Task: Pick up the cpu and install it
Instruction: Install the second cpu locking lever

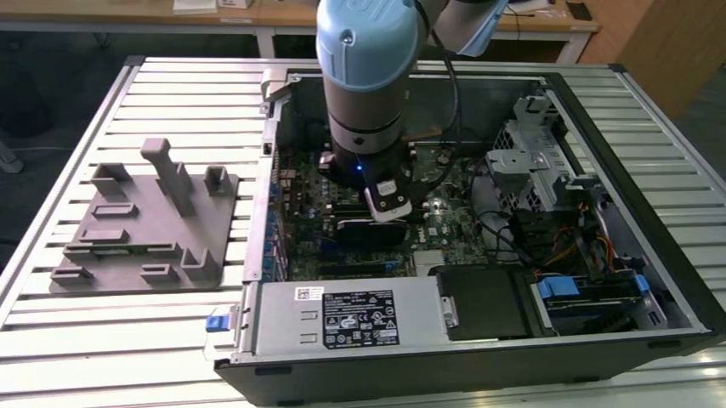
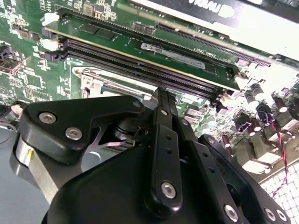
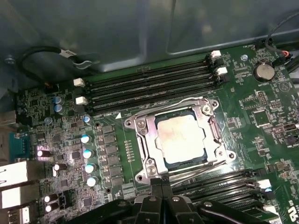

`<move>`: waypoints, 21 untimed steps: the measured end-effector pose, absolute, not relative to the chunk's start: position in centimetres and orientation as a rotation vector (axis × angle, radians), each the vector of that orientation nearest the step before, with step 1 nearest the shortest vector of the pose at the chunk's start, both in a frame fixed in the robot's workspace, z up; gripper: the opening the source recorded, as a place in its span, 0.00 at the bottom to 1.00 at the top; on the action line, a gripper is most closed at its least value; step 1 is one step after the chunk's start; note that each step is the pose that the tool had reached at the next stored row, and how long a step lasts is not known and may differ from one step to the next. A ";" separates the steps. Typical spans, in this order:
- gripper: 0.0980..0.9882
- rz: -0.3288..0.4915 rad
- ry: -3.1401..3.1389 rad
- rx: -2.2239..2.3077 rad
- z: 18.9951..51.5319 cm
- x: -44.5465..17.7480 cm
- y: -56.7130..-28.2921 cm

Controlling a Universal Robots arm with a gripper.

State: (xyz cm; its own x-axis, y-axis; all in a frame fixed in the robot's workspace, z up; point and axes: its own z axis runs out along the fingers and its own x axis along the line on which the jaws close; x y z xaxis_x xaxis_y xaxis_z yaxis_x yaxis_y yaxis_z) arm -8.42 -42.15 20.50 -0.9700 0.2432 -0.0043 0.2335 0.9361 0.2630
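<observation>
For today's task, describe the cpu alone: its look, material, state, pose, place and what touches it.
In the first wrist view the cpu is a small flat square chip with a silvery, slightly discoloured metal top and a pale rim. It lies level in its socket on the green motherboard, inside a metal retention frame that borders its edges. The gripper sits beside the frame, apart from the chip, fingers together and holding nothing.

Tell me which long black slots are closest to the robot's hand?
The pair of memory slots right beside the hand, below the cpu socket; the other slots lie beyond it.

Slatted table [image 1: 148, 340]: case [image 1: 477, 374], grey tray [image 1: 148, 229]
</observation>
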 end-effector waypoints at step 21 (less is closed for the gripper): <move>0.01 0.475 3.074 0.239 19.7 -9.1 -42.8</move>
State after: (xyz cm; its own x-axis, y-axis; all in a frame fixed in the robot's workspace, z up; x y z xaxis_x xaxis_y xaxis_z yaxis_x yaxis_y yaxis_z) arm -9.07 -42.76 19.65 -0.9881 0.1541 0.0020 0.1475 0.9420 0.3014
